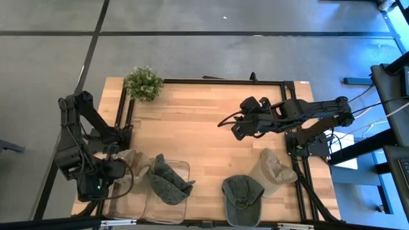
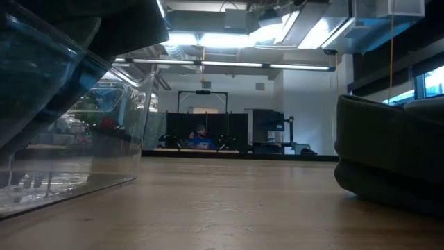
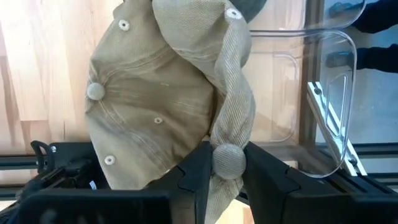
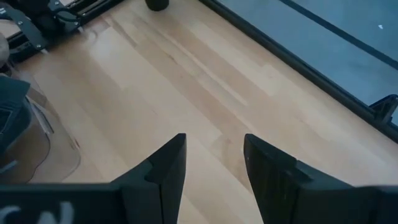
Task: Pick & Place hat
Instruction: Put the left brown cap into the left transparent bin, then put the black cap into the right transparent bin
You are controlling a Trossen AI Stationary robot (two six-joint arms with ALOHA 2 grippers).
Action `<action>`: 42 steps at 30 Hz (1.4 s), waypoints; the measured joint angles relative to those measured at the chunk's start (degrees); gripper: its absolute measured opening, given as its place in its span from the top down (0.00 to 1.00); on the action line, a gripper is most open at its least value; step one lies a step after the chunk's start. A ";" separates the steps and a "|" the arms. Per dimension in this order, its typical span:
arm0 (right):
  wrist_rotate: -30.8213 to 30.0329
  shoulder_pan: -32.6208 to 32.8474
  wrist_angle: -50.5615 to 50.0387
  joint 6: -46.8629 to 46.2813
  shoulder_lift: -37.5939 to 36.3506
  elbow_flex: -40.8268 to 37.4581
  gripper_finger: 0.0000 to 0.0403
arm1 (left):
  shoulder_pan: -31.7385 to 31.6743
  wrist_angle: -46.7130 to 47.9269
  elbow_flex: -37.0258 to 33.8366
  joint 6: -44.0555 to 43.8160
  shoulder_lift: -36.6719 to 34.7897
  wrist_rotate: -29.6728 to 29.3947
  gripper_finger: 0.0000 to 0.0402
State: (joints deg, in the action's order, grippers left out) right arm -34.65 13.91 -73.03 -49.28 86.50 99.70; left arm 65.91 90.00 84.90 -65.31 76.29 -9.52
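Left pincer [image 3: 225, 171]: sitting at the tabletop's [image 1: 204, 128] left front edge; its fingers are pinching a fold of the tan hat [image 3: 168, 106] with the jaws narrow.
Tan hat: hanging limp at the clear bin [image 1: 167, 191], beside a dark green hat [image 1: 167, 182] already draped there.
Handling: looking soft, light and floppy; it is likely sagging wherever unsupported; a thick seam or the stiffer brim is seeming the safest hold.
Right pincer [image 4: 214, 165]: hovering over bare wood mid-tabletop; jaws parted and gripping nothing.
Waiting: another green hat [image 1: 243, 195] and a beige hat [image 1: 275, 167] are lying at the front right.
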 joint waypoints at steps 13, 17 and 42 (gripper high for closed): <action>0.42 0.00 0.02 -1.09 -0.01 0.00 0.60 | 0.00 0.00 0.00 3.45 -0.46 -1.25 0.60; 1.35 0.00 0.02 -1.07 -0.02 0.00 0.60 | 0.00 0.00 0.00 3.03 -2.76 -3.22 0.59; 24.70 6.18 5.21 -3.07 9.00 0.00 0.60 | -11.83 -10.87 0.00 8.47 -12.74 -34.55 0.59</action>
State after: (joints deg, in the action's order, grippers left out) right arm -9.95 20.09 -67.82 -52.35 95.50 99.70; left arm 54.08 79.13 84.90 -56.83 63.56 -44.06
